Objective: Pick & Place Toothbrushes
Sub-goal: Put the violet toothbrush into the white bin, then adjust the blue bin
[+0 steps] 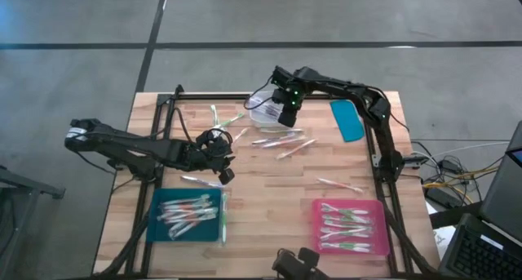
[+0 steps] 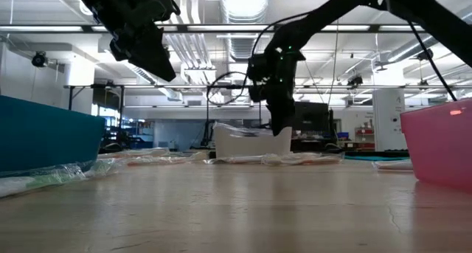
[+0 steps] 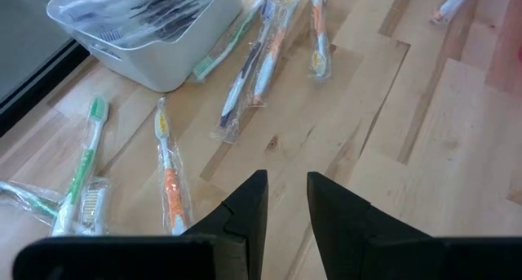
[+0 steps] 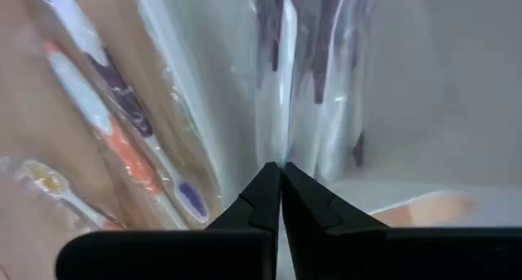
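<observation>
Both dark arms reach over a wooden worktop (image 1: 269, 206) seen from above: the left gripper (image 1: 218, 153) hangs left of centre with its fingers a narrow gap apart and nothing between them, while the right gripper (image 1: 287, 113) is above the near edge of a white bin (image 1: 263, 110) at the far edge. Wrapped toothbrushes (image 1: 281, 141) lie scattered just near of the bin, more fill a teal tray (image 1: 189, 216) at near left and a pink tray (image 1: 351, 227) at near right, and one lies alone between centre and the pink tray. A teal lid (image 1: 348, 119) rests at far right.

From table height, the right gripper (image 2: 280, 124) has its tip at about the height of the white bin's rim; the left gripper (image 2: 151, 57) hovers well above the wood.

Left wrist view: its fingers (image 3: 249, 206) stand slightly parted over bare wood, toothbrushes (image 3: 167, 170) spread beyond them beside the bin (image 3: 155, 35).

Right wrist view: the right gripper (image 4: 281, 178) is fully closed above wrapped toothbrushes (image 4: 285, 68) in the bin; whether it grips one cannot be told.
</observation>
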Controlling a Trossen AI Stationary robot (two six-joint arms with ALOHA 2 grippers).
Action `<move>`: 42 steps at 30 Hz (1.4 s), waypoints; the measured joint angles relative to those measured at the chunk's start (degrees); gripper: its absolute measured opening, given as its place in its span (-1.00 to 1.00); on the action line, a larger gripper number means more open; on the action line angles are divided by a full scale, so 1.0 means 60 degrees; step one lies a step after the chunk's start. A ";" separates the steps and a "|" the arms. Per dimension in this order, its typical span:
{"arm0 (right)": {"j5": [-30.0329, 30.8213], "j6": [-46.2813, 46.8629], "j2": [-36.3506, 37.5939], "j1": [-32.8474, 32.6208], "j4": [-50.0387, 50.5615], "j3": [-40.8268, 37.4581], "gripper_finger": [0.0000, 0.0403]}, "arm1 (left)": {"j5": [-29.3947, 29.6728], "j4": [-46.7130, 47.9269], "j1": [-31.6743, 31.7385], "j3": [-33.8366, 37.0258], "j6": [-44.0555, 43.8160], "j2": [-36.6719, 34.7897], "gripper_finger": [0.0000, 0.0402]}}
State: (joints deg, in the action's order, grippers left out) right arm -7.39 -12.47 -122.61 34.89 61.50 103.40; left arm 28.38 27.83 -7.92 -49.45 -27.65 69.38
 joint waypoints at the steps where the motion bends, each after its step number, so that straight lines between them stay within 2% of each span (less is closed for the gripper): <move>1: 0.0002 0.0043 -0.0116 0.0002 0.0085 0.0047 -0.96 | 0.0000 0.0000 0.0000 0.0000 0.0002 0.0000 -0.53; 15: -0.0001 -0.0060 -0.0368 0.0007 0.0123 0.0120 -0.91 | 0.0000 0.0002 0.0005 0.0000 0.0089 0.0000 -0.53; 27: -0.0036 -0.0301 -0.0145 0.0004 0.0861 0.1048 -0.31 | -0.0009 0.0008 0.0000 0.0000 0.0078 0.0000 -0.53; 30: -0.0279 -0.0721 -0.0101 0.0004 0.1574 0.1395 -0.24 | -0.0454 0.0071 0.0009 0.0000 0.0235 0.0000 -0.53; 35: -0.0323 -0.0723 0.0334 -0.0101 0.1949 0.1676 -0.31 | -0.1491 0.0733 -0.0002 -0.0075 0.0905 0.0000 -0.53; 42: -0.0360 -0.0947 0.1402 -0.0406 0.1834 0.1656 -0.53 | -0.1552 0.3433 0.0038 -0.0537 0.0793 -0.0007 -0.53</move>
State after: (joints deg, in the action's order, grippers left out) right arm -9.55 -18.15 -114.20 32.46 72.51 113.34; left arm 19.07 48.44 -7.70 -52.67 -22.89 69.34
